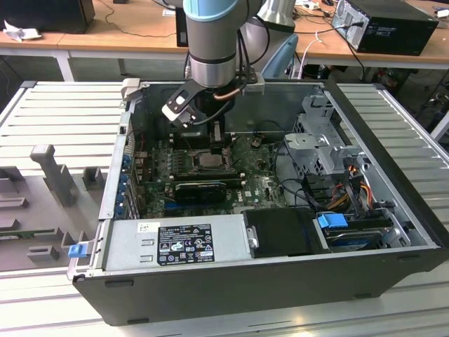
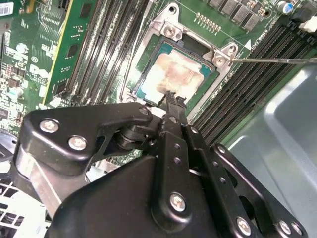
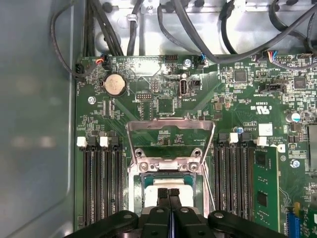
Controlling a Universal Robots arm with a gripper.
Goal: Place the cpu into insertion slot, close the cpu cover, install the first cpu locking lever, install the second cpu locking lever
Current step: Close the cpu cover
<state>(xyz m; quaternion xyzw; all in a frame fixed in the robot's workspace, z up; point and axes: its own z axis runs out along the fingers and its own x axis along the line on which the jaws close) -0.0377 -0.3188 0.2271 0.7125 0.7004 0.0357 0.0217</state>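
Sitting flat in the slot (image 2: 190,48), the cpu (image 2: 174,73) lies directly under the gripper (image 2: 172,97). The gripper's two black fingertips are pressed together with nothing between them and hang over one edge of the chip; whether they touch it I cannot tell. In the exterior view this spot is just above the frame's centre, below the arm (image 1: 210,35) that comes down from the top edge. The chip is a small square with a dull metal face, smeared pale and stained tan-pink towards the middle, with a thin blue-green rim showing along its sides. The slot around it is a dark square frame set in a bright metal bracket with round screw heads at the corners. In the first wrist view the cover (image 3: 171,125), a thin shiny frame plate with a large square window, stands swung up on its hinge, clear of the chip. A thin wire lever (image 2: 277,60) runs beside the slot. Long black memory slots (image 3: 99,183) flank the slot on both sides, on a green board (image 3: 237,99) crowded with small parts and a round silver coin cell (image 3: 115,85). The gripper's links are matte black with silver screws. Black cables (image 3: 198,29) loop past the board's far edge, and grey sheet steel forms the case (image 1: 280,274).
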